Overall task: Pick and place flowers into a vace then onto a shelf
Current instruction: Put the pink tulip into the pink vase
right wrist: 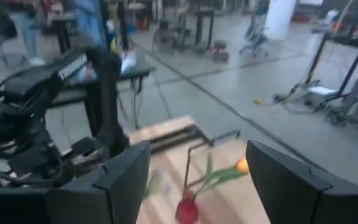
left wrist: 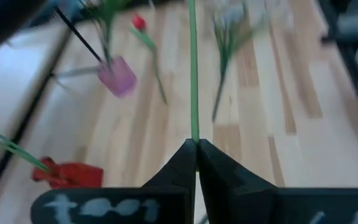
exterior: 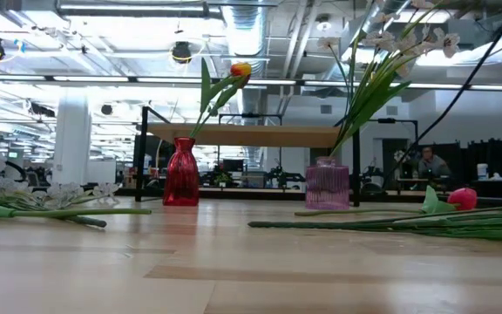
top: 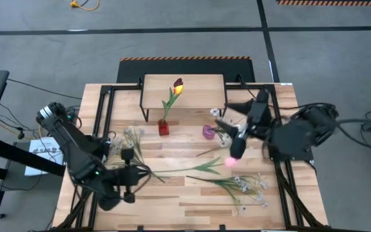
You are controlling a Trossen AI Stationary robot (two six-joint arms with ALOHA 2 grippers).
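Observation:
My left gripper [left wrist: 196, 146] is shut on a thin green flower stem [left wrist: 193, 68], near the table's near left [top: 142, 173]. The stem's head is out of the wrist view. A red vase [top: 164, 127] with an orange tulip [exterior: 240, 69] stands on the table in front of the shelf [top: 184, 82]. A purple vase [exterior: 327, 184] holding white sprays [exterior: 382, 61] stands to its right. My right gripper [right wrist: 197, 171] is open and holds nothing, raised above the table near the purple vase [top: 236, 152]. My left gripper pinches the green stem at its end [left wrist: 194, 135] between its two fingertips. The stem runs straight on from the fingertips, along the fingers, out over the table toward its right side. Its far end leaves the wrist picture.
Loose flowers lie on the table: white sprays at the left [top: 131, 136], a pink tulip [top: 229, 161] with its leaf in the middle, and more white sprays at the near right [top: 247, 187]. Black rails [top: 108, 109] frame the tabletop. A person sits far behind the table [exterior: 427, 161].

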